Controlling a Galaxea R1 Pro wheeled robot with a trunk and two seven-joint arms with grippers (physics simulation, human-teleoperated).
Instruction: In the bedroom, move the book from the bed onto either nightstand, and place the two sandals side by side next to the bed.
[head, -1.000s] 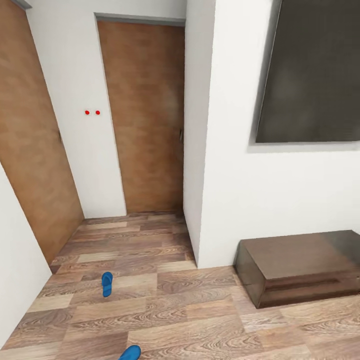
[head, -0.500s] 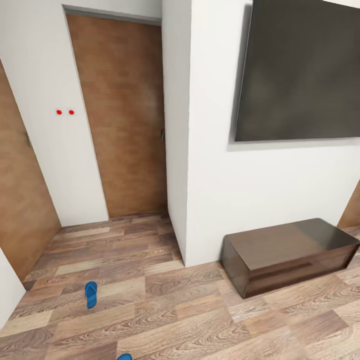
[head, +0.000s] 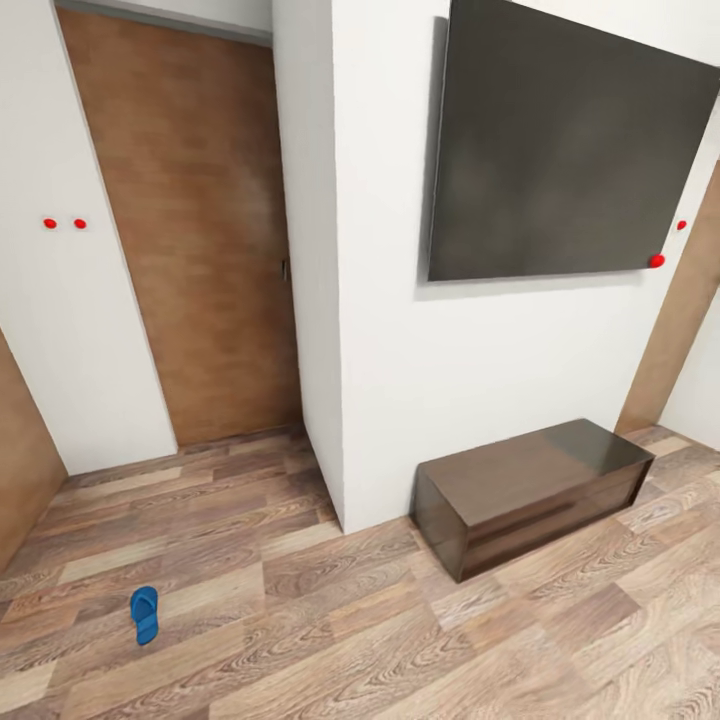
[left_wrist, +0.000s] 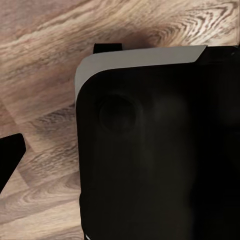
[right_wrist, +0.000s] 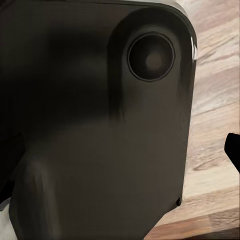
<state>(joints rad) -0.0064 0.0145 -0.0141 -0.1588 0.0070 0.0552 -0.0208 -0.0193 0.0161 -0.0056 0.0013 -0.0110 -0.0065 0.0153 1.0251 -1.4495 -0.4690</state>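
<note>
Bedroom corner w/ wood-plank floor and white walls. Jutting white wall section mid-view carries a big dark flat TV screen. Below the TV, on the floor against the wall, a long low dark-brown glossy bench. Left of the jutting wall, a brown wooden door set far back; edge of another brown door at far left. Small red dots on the white wall left of the door, and 2 more near the TV's right lower corner.

One blue sandal lies flat on the floor, near left, well apart from the bench.

Wrist views: dark robot housing over wood floor, same on the right. Fingers' state: cannot tell, either side.
</note>
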